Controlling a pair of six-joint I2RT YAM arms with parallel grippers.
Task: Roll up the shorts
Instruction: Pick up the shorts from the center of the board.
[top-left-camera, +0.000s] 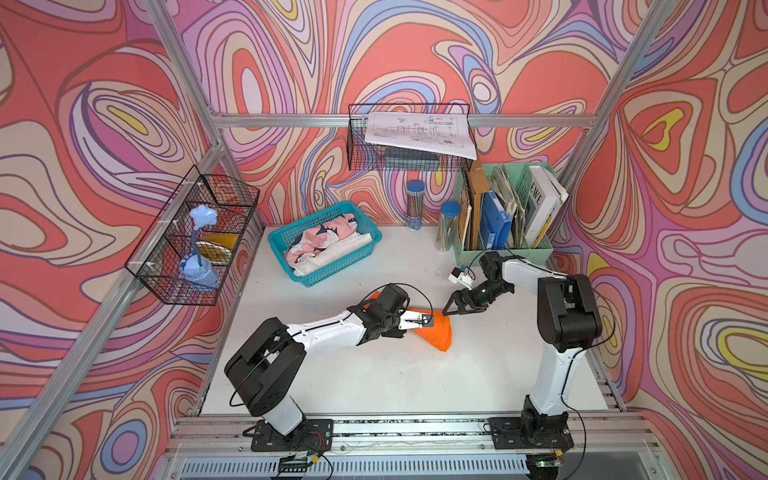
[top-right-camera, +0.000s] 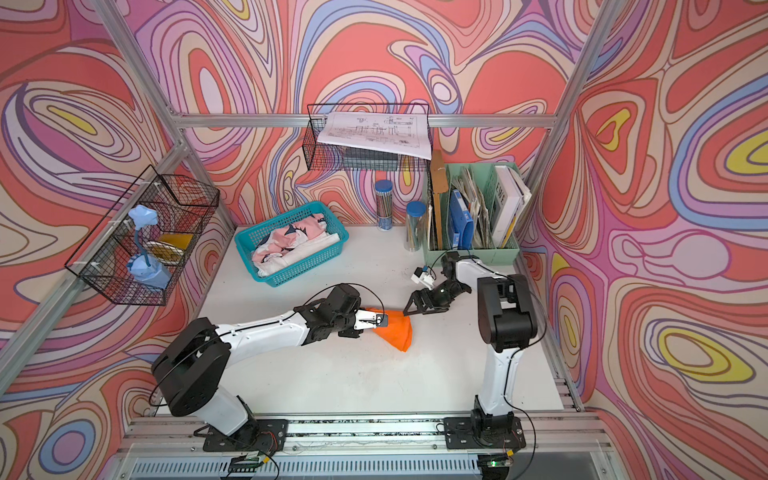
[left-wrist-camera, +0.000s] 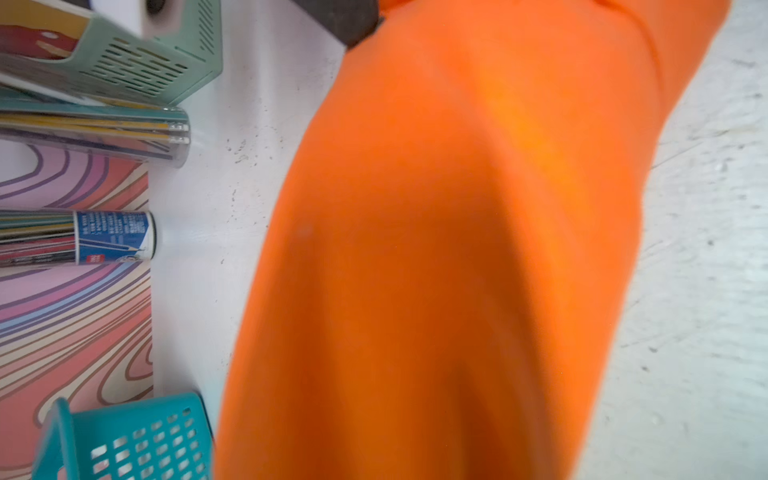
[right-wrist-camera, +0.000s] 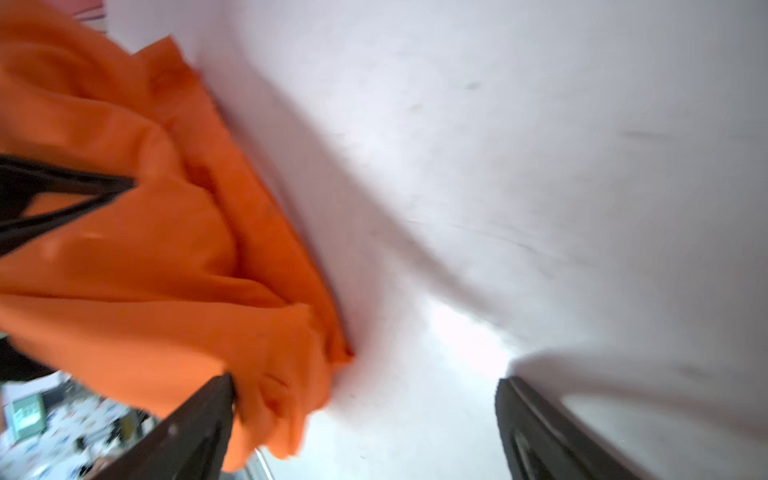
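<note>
scuffed white table (top-left-camera: 374, 374), swirly walls (top-left-camera: 415, 50); right gripper (right-wrist-camera: 365, 380) gapes by shorts (top-left-camera: 436, 334), left gripper (top-left-camera: 428, 321) unclear

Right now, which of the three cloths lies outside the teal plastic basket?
The plain bright orange fabric shorts, on the white table; the pink-white-navy patterned cloth and plain white cloth both lie inside that basket.

left arm (top-left-camera: 328, 330) stretched low, left jaws hidden | right arm (top-left-camera: 519, 270) bent, right jaws wide apart
</note>
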